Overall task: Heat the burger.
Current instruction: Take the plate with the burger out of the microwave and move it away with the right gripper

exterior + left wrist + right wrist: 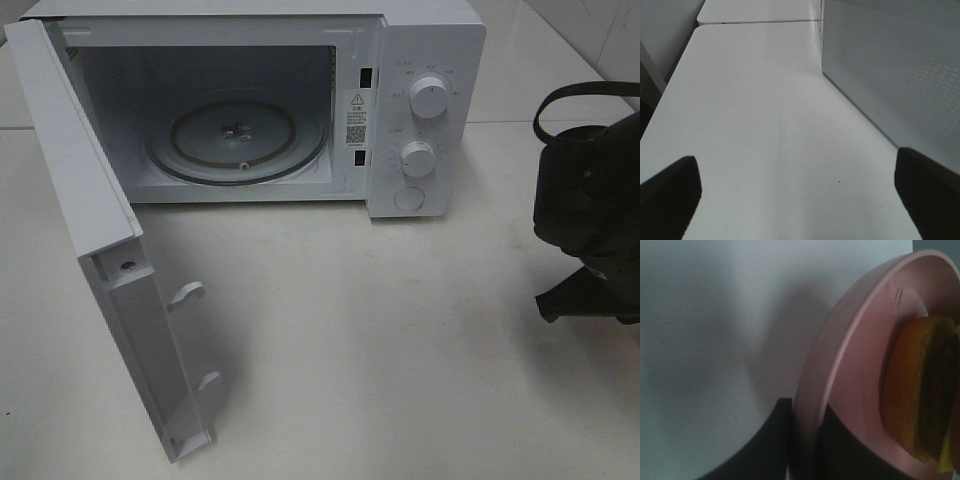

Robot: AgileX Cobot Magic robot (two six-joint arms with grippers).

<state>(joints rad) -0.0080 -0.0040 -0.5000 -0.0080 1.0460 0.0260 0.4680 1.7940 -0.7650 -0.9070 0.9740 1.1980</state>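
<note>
Pink dish with burger clamped by right end effector.

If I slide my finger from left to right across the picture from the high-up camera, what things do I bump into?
The white microwave door swung open, then the round glass turntable inside the white microwave, then the two round white knobs, then the black robot arm at the right edge.

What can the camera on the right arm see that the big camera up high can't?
Only the right wrist view shows the burger lying on the pink dish, with the right gripper clamped on the dish's rim. Only the high view shows the microwave, its open door and the glass turntable. Both show the white table.
</note>
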